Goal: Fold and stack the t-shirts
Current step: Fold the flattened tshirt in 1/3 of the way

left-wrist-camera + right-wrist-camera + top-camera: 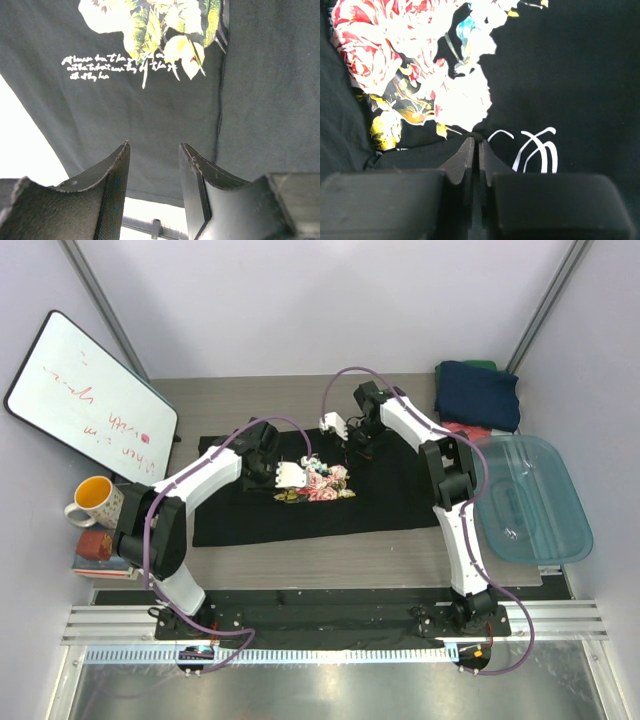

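Spread flat across the middle of the grey wooden desk (300, 565): a black short-sleeved cloth t-shirt (390, 490) with a pink rose print (322, 483) and white handwritten lettering (115, 65).

Left tool (152, 167) poised over the shirt at about 9 o'clock of the print, fingers (112, 190) spread well apart, mostly dark cloth showing in the gap.

Right tool (474, 150) down at about 2 o'clock of the print, fingers pressed almost together with a mere slit left, tips against the black cloth beside the roses. Cannot tell whether any cloth is pinched in that slit.

At 2 o'clock of the black shirt: a folded navy cloth t-shirt (478, 393) topping a stack, with a sliver of green cloth (482, 365) at its 12 o'clock and a strip of coral-red cloth (462, 429) at its 6 o'clock.

At 3 o'clock, near the shirt: a translucent blue plastic tub (535, 530).

At 10 o'clock: a white rectangular board (85, 395) with red scribbles, set at a slant.

At 9 o'clock: a yellow ceramic mug (92, 502), and at its 6 o'clock a small pile of books (100, 555).
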Controlling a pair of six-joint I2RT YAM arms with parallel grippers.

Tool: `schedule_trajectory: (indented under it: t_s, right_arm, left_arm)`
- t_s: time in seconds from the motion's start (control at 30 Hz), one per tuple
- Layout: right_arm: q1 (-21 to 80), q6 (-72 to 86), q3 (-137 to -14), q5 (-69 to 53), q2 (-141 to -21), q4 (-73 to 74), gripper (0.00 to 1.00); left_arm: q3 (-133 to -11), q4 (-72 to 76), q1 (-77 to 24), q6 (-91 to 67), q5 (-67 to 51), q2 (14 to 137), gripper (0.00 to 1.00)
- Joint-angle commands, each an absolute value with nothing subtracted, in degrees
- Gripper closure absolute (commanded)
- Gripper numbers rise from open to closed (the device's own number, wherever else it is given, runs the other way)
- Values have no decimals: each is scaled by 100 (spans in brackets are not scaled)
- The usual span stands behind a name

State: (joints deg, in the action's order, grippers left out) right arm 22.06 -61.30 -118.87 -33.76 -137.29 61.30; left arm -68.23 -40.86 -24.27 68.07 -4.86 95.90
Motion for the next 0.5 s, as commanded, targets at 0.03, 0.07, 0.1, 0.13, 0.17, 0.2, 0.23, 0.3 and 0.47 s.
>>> schedule_trajectory:
  t_s: [0.03,0.07,0.1,0.13,0.17,0.2,0.23,0.3,0.47]
  right_arm:
    - [2285,-6117,-12103,-3410,-13228,5871,62]
    - [2285,-6100,-12103,-3349,-13193,5810,55]
    - [2285,-6074,-12094,-3296,-13175,5688,51]
    - [2285,-5943,-12094,-3252,-13157,5582,48]
    - [2276,-5793,-12085,-3078,-13105,5442,47]
    - [2259,-5627,-12085,-2972,-13070,5058,46]
    - [2233,-5338,-12102,-2858,-13043,4888,45]
    - [2154,-5003,-12181,-2349,-13034,4276,43]
    - [1741,-4719,-12874,-1697,-13350,3955,35]
  left_arm:
    - [-6943,-3876,-2443,6838,-633,9615,55]
    - [-6943,-3824,-2443,6803,-615,9641,55]
    - [-6926,-3606,-2443,6690,-572,9659,55]
    - [-6908,-3438,-2443,6593,-510,9677,55]
    - [-6891,-3254,-2443,6479,-431,9712,55]
    - [-6873,-2704,-2443,6217,-126,9790,55]
    - [-6890,-2455,-2417,6109,-53,9843,55]
    - [-7257,-2198,-2277,5916,132,10036,55]
    - [-8795,-2785,-1811,5397,-139,11081,52]
